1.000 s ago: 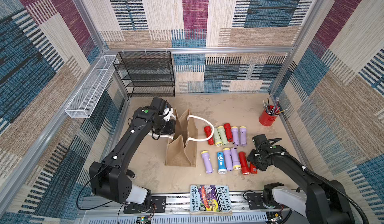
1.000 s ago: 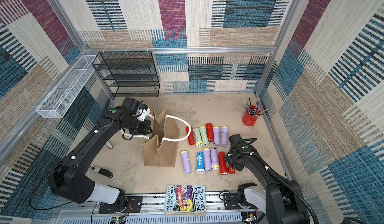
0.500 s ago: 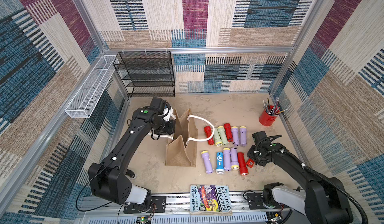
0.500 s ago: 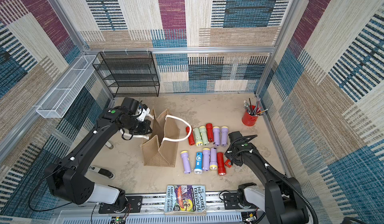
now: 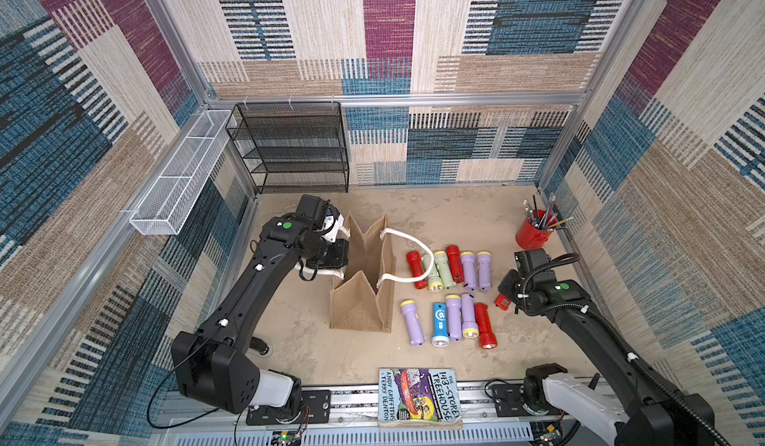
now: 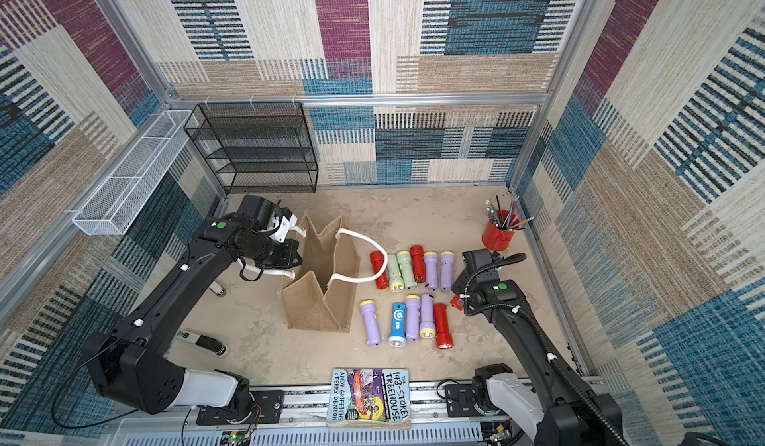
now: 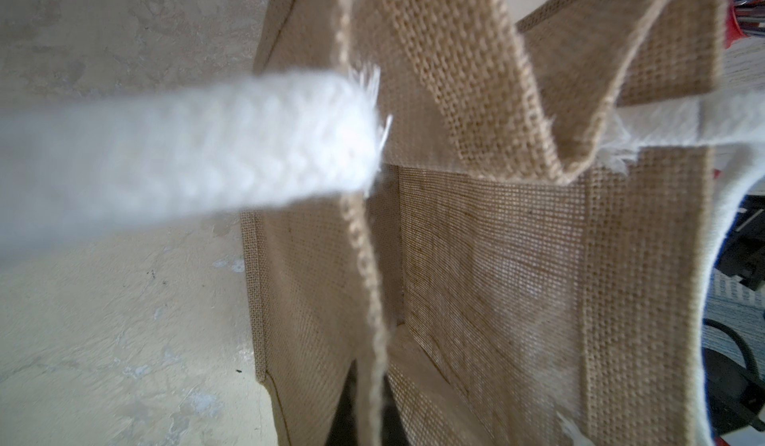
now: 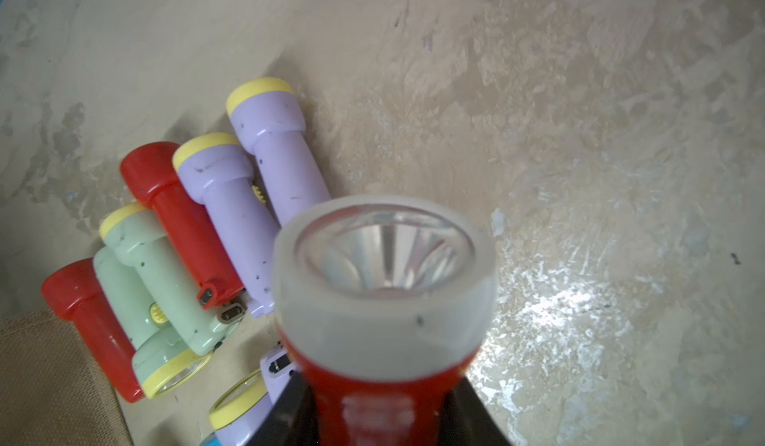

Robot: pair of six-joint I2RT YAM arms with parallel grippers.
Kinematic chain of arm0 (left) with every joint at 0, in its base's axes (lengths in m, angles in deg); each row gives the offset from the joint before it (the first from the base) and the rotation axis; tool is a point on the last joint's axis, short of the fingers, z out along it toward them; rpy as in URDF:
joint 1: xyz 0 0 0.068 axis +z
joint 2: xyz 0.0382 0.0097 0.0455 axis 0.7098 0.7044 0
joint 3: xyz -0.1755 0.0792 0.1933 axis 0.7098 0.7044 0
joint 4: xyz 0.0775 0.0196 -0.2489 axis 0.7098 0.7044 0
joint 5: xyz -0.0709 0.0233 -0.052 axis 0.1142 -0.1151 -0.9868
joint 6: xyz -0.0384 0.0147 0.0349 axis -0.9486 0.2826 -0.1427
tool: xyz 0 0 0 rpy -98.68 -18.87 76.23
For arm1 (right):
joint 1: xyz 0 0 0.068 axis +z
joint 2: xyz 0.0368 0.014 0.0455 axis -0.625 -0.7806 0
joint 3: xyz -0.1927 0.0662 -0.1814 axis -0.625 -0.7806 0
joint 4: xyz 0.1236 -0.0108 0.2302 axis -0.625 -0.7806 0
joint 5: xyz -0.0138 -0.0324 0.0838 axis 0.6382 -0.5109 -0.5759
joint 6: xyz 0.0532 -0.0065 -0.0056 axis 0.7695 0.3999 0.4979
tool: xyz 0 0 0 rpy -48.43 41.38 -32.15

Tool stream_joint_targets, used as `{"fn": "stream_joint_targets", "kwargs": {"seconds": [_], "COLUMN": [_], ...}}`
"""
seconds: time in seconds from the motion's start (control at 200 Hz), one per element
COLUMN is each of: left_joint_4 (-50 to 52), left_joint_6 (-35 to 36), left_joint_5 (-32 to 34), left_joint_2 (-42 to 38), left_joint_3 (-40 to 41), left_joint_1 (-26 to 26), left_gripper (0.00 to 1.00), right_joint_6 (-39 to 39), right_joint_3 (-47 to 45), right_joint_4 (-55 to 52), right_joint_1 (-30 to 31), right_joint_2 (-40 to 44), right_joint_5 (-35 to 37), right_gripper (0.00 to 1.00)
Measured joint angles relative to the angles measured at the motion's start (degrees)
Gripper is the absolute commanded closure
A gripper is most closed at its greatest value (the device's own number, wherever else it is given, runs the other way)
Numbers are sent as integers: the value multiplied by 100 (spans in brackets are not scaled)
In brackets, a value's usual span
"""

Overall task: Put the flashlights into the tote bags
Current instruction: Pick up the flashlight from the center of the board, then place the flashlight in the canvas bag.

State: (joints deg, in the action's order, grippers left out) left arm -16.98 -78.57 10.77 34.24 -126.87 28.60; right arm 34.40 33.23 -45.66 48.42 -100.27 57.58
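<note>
Upright and open on the beige worktop [image 5: 455,212]: tan burlap tote bag [image 5: 360,313] with white rope handles. Rim of its wall pinched by the fingers of the left gripper [image 5: 346,255], pressed together on the cloth. In the fingers [image 8: 285,413] of the right gripper [image 5: 506,292], clamped by its body: red plastic flashlight [image 8: 374,398] with clear head. Just beside, lying in two rows near the bag: other flashlights [image 5: 467,270], lilac, red, pale green, one blue.

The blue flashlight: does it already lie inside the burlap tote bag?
No, the blue flashlight lies on the table, outside the burlap tote bag and apart from it.
</note>
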Motion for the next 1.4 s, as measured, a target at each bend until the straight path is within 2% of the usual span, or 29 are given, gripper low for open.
{"fn": "stream_joint_targets", "kwargs": {"seconds": [0.185,0.406,0.571,0.791,1.027,1.237,1.402], "left_joint_4": [-7,-22,-28,-50,-186,-411,-509], "left_joint_6": [0,-4,-4,-37,-256,-474,-555], "left_joint_5": [-70,-81,-79,-81,-144,-380,-385], "left_joint_2": [11,33,46,66,-2,-125,-249], "left_joint_3": [0,0,-2,-2,96,302,448], "left_joint_1": [2,7,13,13,28,37,42], "left_gripper": [96,96,96,96,96,96,96], "right_joint_6": [-496,-942,-999,-1062,-1099,-1058,-841], "right_joint_3": [776,1818,2468,3303,4061,4616,4586], "right_joint_4": [31,363,560,977,1604,2024,2081], "right_joint_1": [2,15,433,1587,2903,3556,3707], "right_joint_2": [-72,-317,-476,-1047,-2243,-3340,-3685], "right_joint_5": [-833,-2149,-2780,-3003,-2951,-2953,-2813], "right_gripper": [71,70,70,70,69,70,69]}}
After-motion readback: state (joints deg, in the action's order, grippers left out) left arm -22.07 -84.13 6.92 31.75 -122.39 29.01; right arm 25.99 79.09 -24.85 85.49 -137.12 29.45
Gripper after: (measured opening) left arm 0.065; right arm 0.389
